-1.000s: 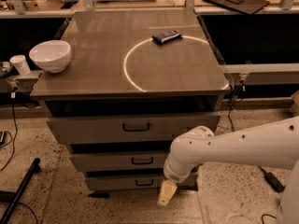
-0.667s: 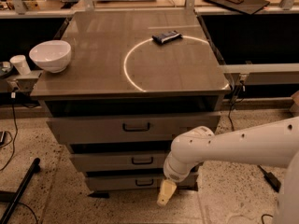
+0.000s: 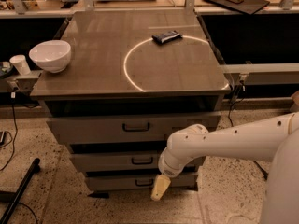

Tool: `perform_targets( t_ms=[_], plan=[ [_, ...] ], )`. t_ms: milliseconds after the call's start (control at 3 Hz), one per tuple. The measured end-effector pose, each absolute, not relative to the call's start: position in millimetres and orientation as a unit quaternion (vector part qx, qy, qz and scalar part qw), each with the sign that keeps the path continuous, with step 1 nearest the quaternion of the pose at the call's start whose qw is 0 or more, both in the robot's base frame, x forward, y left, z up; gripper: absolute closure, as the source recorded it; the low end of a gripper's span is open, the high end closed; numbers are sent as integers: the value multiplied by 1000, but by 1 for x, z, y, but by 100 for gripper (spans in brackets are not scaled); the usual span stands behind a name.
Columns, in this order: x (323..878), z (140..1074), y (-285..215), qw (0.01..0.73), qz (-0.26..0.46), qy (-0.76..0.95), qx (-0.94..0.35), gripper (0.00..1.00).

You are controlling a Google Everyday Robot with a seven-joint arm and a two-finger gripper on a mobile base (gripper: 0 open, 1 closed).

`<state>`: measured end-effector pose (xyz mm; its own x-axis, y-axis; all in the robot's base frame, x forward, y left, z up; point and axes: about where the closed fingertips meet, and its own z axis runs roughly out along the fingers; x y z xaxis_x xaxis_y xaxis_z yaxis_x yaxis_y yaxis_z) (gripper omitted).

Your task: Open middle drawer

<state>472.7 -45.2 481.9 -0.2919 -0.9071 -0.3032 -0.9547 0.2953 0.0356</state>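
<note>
Hardly anything has shifted since a second ago: the end effector (image 3: 160,188) hangs almost where it was, tip down, below and just right of the dark loop handle (image 3: 141,160) of the middle drawer (image 3: 105,163), in front of the bottom drawer (image 3: 114,183). Whether it is spread or pressed together cannot be told. Second of three under the desk (image 3: 93,73), the middle drawer runs lengthwise left to right, its flat grey front facing the camera.
</note>
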Motion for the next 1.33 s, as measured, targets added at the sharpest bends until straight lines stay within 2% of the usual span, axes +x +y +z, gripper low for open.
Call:
perform_targets(
  t_ms=[1333],
  plan=[
    [498, 471, -27, 142, 85, 800, -577, 0]
  ],
)
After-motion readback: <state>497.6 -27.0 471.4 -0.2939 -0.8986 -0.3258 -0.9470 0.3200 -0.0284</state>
